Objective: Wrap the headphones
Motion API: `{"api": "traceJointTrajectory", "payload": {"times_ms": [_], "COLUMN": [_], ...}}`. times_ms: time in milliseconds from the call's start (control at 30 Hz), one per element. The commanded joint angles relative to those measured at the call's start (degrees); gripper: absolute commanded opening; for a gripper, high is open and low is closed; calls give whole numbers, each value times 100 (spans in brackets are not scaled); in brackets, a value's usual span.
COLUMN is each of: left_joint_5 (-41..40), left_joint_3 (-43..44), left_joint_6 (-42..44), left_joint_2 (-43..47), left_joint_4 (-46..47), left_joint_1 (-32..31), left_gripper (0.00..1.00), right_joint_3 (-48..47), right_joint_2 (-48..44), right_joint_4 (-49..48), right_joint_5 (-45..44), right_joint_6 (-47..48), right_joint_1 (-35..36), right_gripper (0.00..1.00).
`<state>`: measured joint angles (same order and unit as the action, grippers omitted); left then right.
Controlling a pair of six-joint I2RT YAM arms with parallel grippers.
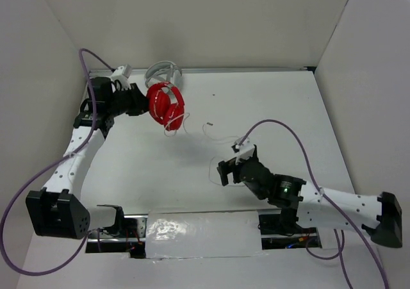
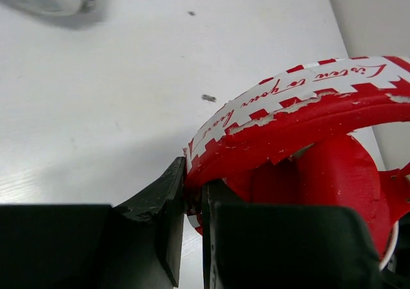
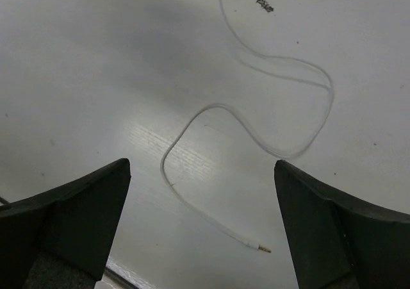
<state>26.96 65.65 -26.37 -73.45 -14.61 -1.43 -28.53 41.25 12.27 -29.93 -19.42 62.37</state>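
Headphones (image 1: 165,104) in bright red sat at the upper left of the overhead frame, their headband (image 2: 307,109) clenched between the shut jaws of the left claw (image 1: 138,102); the wrist view showed the peeling red-and-white band pinched edge-on. Their thin white cable (image 1: 214,138) trailed loose down and to the right across the table (image 1: 282,103) toward the centre of the frame. There the right claw (image 1: 229,164) hovered with jaws spread wide and nothing in them. Its own camera looked down on the cord's loops and on the plug (image 3: 262,248), which lay at the lower middle of that view, between the two fingers but apart from both. The step in hand appeared to be picking up the cord nearer the headphones for winding. Done well, that would likely mean moving the right claw, still raised and tilted, to the cord hanging near the headphones, away from the plug. The left claw would need to hold the band steady, and the winding would need light slack so nothing tugged the band from its grip. Counted in view were two sets of headphones, the red pair and a white-grey pair (image 1: 163,71) just behind it near the table's top edge. Also counted were one cable, one plug, two arms and at least two small dark specks (image 1: 209,123).
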Motion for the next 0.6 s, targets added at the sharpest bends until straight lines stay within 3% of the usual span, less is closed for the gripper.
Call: {"api": "traceJointTrajectory", "payload": {"times_ms": [0, 167, 267, 367, 433, 567], "left_joint_5": [671, 302, -15, -68, -216, -543], "left_joint_3": [177, 89, 184, 378, 501, 677], "left_joint_6": [861, 958, 827, 642, 415, 159], "left_joint_2": [322, 700, 806, 815, 806, 797], "left_joint_4": [196, -103, -312, -550, -656, -921], "left_joint_1": [-331, -831, -1086, -1280, -1403, -1509], "left_gripper": [0, 0, 0, 0, 0, 0], "right_joint_3": [-424, -742, -400, 197, 524, 384], "right_joint_2": [601, 1218, 859, 612, 647, 1034], "right_joint_4": [-980, -1531, -2209, -3743, -4257, -4383], "right_joint_5": [-2086, -1824, -641, 1126, 2039, 2720], "right_joint_6": [957, 1141, 1658, 2150, 2354, 2557], "right_joint_1": [741, 347, 75, -514, -848, -937], "right_gripper": [100, 99, 100, 100, 100, 100]}}
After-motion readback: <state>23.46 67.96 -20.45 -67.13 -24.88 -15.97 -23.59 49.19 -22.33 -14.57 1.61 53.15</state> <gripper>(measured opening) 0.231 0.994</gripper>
